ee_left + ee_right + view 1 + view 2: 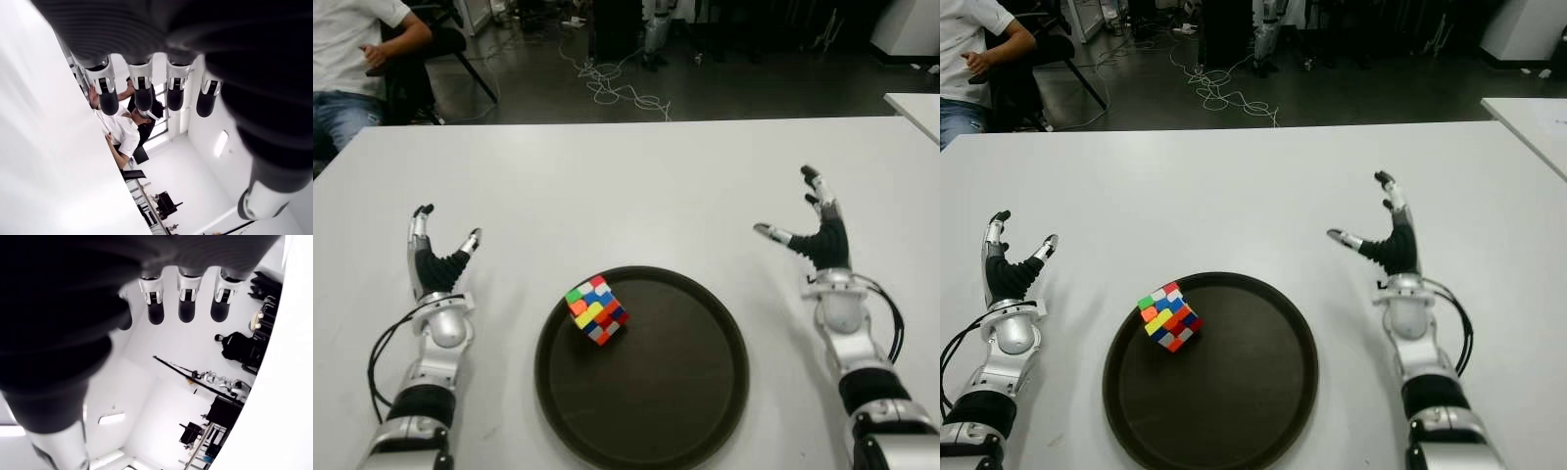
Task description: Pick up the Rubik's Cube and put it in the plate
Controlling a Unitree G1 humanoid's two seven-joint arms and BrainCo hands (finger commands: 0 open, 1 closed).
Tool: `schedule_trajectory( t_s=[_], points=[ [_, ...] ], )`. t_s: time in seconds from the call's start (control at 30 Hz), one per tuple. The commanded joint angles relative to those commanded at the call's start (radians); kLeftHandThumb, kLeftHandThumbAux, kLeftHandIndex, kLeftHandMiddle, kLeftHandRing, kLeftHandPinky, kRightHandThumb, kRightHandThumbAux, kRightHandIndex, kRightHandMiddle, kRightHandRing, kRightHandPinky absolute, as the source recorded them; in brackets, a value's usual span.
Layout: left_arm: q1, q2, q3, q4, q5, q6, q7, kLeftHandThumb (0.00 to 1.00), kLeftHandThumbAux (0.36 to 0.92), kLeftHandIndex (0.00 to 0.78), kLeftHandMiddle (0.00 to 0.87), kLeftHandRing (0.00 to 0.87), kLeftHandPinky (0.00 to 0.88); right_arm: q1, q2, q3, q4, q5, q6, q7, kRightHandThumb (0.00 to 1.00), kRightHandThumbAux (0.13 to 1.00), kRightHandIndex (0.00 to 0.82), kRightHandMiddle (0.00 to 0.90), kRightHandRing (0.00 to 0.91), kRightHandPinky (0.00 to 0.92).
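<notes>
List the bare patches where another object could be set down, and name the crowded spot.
Free: the table beyond the plate, between left hand and right hand; also most of the plate. Crowded: the plate's far-left rim, where the Rubik's Cube sits.

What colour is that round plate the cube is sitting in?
The plate is dark brown, nearly black, and plain. It shows best in the left eye view, holding the cube.

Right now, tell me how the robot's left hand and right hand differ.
The left hand shows left of the plate, the right hand on its right. The right hand reaches farther up the table than the left hand. The right hand's fingers fan wider than the left hand's fingers. Both are open and hold nothing; the Rubik's Cube sits on the plate.
</notes>
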Motion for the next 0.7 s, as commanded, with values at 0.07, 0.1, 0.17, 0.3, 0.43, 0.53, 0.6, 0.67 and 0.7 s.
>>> schedule_trajectory(
  t_s=[0.07,0.1,0.17,0.3,0.43,0.53,0.6,0.67,0.7],
  points=[
    [0.004,0.0,0.001,-0.004,-0.001,0.001,-0.003,0.0,0.676,0.011,0.0,0.0,0.028,0.006,0.0,0.002,-0.008,-0.007,0.0,-0.008,0.0,0.824,0.0,0.0,0.0,0.0],
    [0.007,-0.001,0.002,-0.007,-0.003,0.001,-0.007,0.0,0.678,0.011,0.0,0.0,0.027,0.008,0.001,0.003,-0.011,-0.01,0.0,-0.012,0.0,0.825,0.0,0.0,0.0,0.0],
    [0.022,-0.007,0.006,-0.026,-0.015,0.0,-0.022,0.0,0.676,0.007,0.0,0.0,0.03,0.016,0.002,0.005,-0.018,-0.016,-0.001,-0.018,0.0,0.828,0.0,0.0,0.0,0.0],
    [0.065,-0.019,0.012,-0.098,-0.036,0.004,-0.051,0.0,0.672,0.001,0.0,0.0,0.043,0.026,0.003,0.01,-0.013,-0.02,-0.006,-0.022,0.0,0.841,0.0,0.0,0.0,0.0],
    [0.101,-0.027,0.014,-0.168,-0.043,0.021,-0.072,0.0,0.685,0.0,0.0,0.0,0.045,0.026,0.002,0.013,-0.003,-0.019,-0.009,-0.019,0.0,0.852,0.0,0.0,0.0,0.0],
    [0.134,-0.031,0.015,-0.225,-0.055,0.028,-0.104,0.0,0.684,0.0,0.0,0.0,0.049,0.027,0.0,0.019,0.007,-0.016,-0.016,-0.011,0.0,0.854,0.0,0.0,0.0,0.0],
    [0.141,-0.033,0.017,-0.239,-0.058,0.035,-0.116,0.0,0.68,0.0,0.0,0.0,0.051,0.027,-0.001,0.021,0.011,-0.015,-0.019,-0.009,0.0,0.854,0.0,0.0,0.0,0.0],
    [0.149,-0.035,0.019,-0.255,-0.062,0.043,-0.131,0.0,0.675,0.0,0.0,0.0,0.054,0.027,-0.004,0.023,0.013,-0.015,-0.023,-0.007,0.0,0.857,0.0,0.0,0.0,0.0],
    [0.153,-0.035,0.02,-0.262,-0.065,0.047,-0.139,0.0,0.674,0.0,0.0,0.0,0.054,0.028,-0.005,0.023,0.013,-0.015,-0.025,-0.006,0.0,0.858,0.0,0.0,0.0,0.0]
  ],
)
